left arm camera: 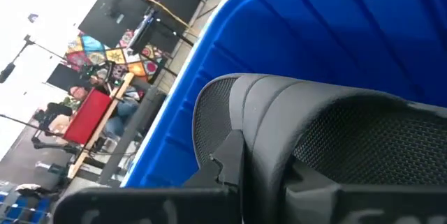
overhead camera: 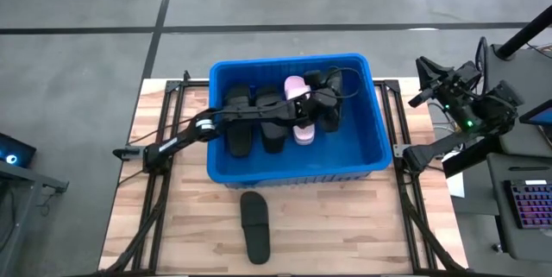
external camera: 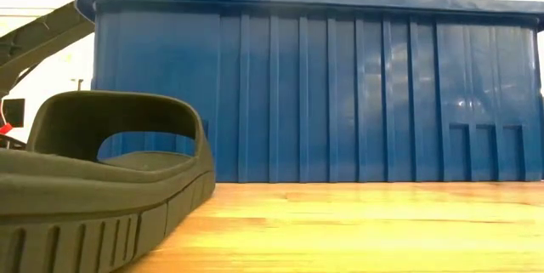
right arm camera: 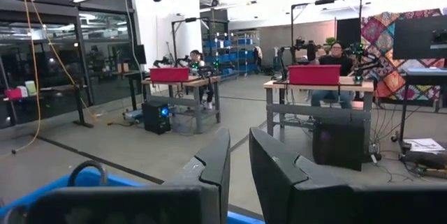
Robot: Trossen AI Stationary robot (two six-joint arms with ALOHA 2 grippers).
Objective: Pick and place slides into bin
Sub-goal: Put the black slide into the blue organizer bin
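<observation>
The blue bin (overhead camera: 362, 152) stands mid-table and also fills the low view (external camera: 340, 94). Inside it lie black slides (overhead camera: 240, 130) at the left and a pale pink slide (overhead camera: 297, 109) in the middle. My left gripper (overhead camera: 321, 97) reaches into the bin from the left and is shut on a black slide (left arm camera: 314, 133) near the bin's right part. Another black slide (overhead camera: 254, 225) lies sole-down on the table in front of the bin; it looms close in the low view (external camera: 93, 188). My right gripper (right arm camera: 237, 147) is shut and empty, beyond the table's right edge. My left gripper holds the black slide by its wide strap (left arm camera: 279, 112). One finger (left arm camera: 227, 158) shows beside the strap; the slide hides the other. The slide sits inside the bin, close to the blue wall (left arm camera: 293, 35). I cannot tell whether it is lifted off the bin's floor.
Bare wooden tabletop (overhead camera: 345, 225) lies in front of the bin, to the right of the loose slide. Metal frames (overhead camera: 164, 139) run along both table sides. People sit at desks in the room beyond.
</observation>
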